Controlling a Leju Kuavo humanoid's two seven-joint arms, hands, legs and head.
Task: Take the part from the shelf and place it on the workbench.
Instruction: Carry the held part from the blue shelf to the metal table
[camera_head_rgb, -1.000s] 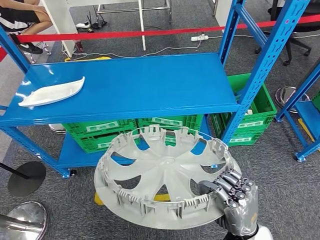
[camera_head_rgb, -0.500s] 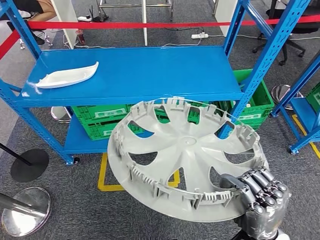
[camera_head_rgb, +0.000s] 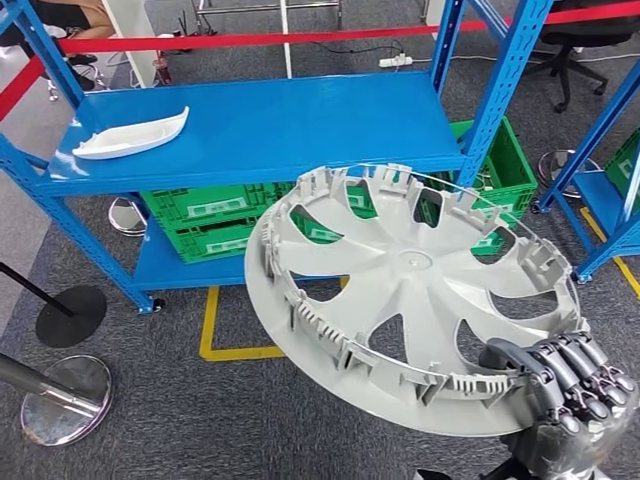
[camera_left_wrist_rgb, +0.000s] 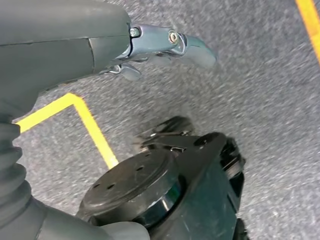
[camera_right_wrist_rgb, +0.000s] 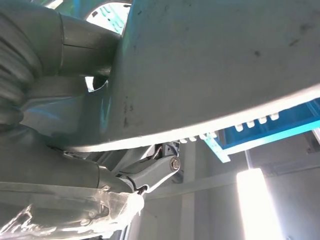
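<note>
Robot hand on our right (camera_head_rgb: 570, 395), as the head view is showing it, is gripping the hubcap (camera_head_rgb: 411, 295) at its near rim, fingers curled over the edge and the thumb lost beneath. We are carrying the hubcap tilted in the air, off the shelf (camera_head_rgb: 287, 125) and in front of it, above the grey carpet. So we are judging the first half done: the part is taken. The placing is left, and no bench is showing, so we are judging that a turn or a walk is to come first. A white trim piece (camera_head_rgb: 132, 135) is lying at the far left of the shelf top. Green crates (camera_head_rgb: 204, 235) are sitting on the lower level, and their pale labels are too small for us to read. A red barrier tape (camera_head_rgb: 226, 40) is running behind the shelf.

From the left wrist view, our left robot hand (camera_left_wrist_rgb: 166, 42) is hanging over the carpet beside a yellow floor line (camera_left_wrist_rgb: 86, 125). It is holding nothing that we can see, with one finger reaching straight out and another tucked under; the rest we cannot make out, so we are leaving its spread unsaid.

From the right wrist view, the grey underside of the hubcap (camera_right_wrist_rgb: 219, 60) is pressing close over the hand (camera_right_wrist_rgb: 113, 150), with blue shelf steel beyond. We are finding no brand or writing here that can be read.
</note>
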